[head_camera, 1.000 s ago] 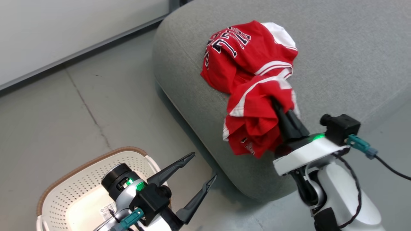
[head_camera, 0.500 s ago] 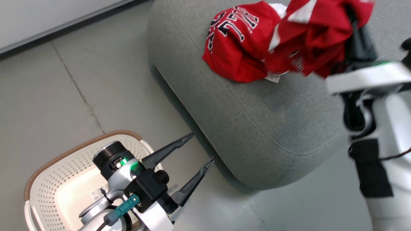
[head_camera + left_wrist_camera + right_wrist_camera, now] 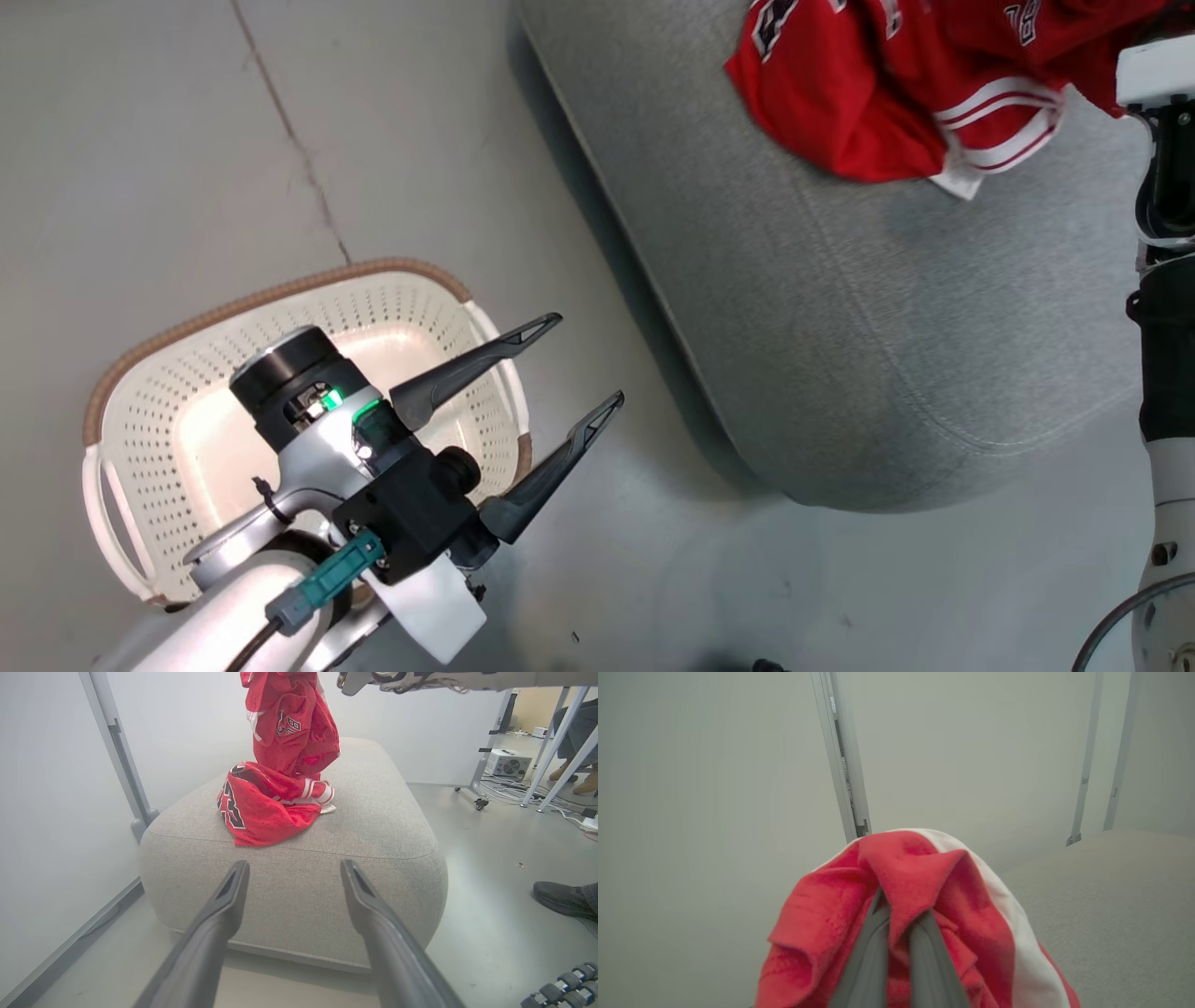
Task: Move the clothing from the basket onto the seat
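The red jersey with navy-and-white lettering lies crumpled on the grey sofa, also seen as the jersey on the sofa. Above it hang the red shorts, their lower end touching the jersey. My right gripper is shut on the shorts, a white stripe beside its fingers. My left gripper stands open and empty over the cream basket on the floor, pointing toward the sofa. No clothing shows in the basket, though my wrist hides part of its floor.
My right arm rises along the right edge. A person's dark shoe rests on the floor right of the sofa. Table legs, a white box and cables lie farther back. A white wall with a metal post stands behind the sofa.
The head camera has swung, shifting the whole picture. My right gripper has lifted the shorts from the sofa's front edge to above the jersey. The left gripper stays open over the basket.
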